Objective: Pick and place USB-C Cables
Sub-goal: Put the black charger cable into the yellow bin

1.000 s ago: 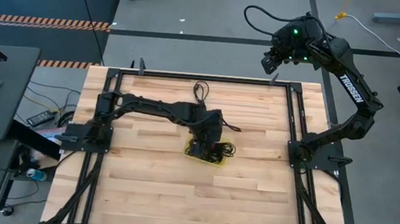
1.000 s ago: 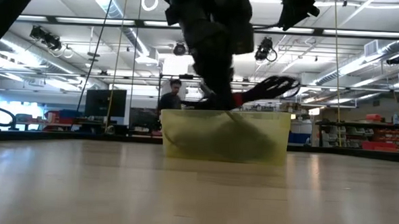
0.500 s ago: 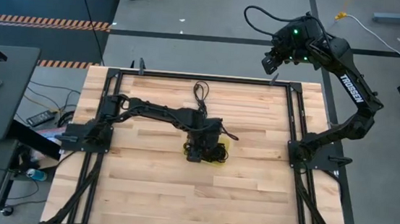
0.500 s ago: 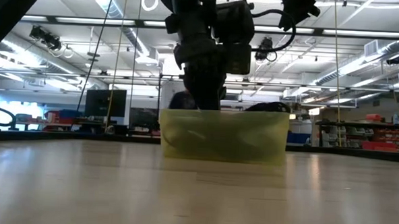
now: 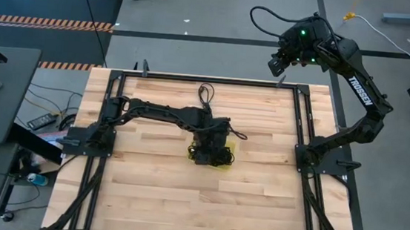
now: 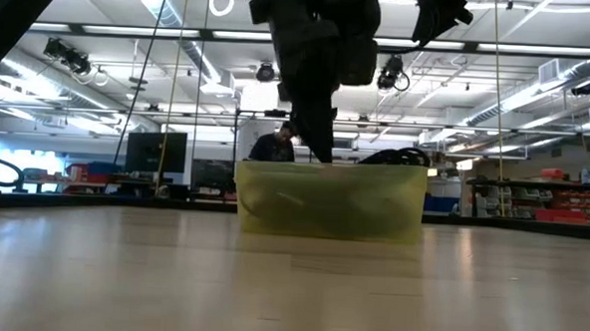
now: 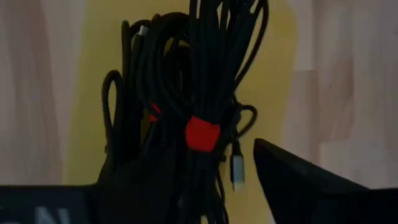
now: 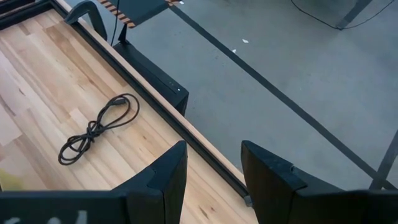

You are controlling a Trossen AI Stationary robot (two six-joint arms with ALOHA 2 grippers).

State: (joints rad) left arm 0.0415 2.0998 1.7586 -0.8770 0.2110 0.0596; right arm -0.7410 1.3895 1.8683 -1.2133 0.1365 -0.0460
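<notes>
My left claw (image 5: 209,150) hangs over the yellow bin (image 6: 328,199) near the middle of the counter (image 5: 147,184), fingers spread apart with nothing pinched between them. Just below, the bundled USB-C cables (image 7: 199,99) lie piled in the bin, one bundle bound by a red tie (image 7: 203,134), a silvery plug (image 7: 237,171) showing at its side. The bin's walls stand close around the pile, so the room for my fingers is only straight up. One more cable (image 5: 205,94) lies loose on the bare wood near the far edge of the counter, well apart from the bin; the right wrist view sees it too (image 8: 99,127). My right claw (image 5: 278,64) waits high beyond the far right corner, out past the black frame rail (image 8: 155,78) and above the grey floor (image 8: 280,68), its fingers part open and holding nothing. The wood all round the bin is plain pale planking. Beyond, a person (image 6: 276,145) shows behind the bin in a hall with ceiling strip lights
</notes>
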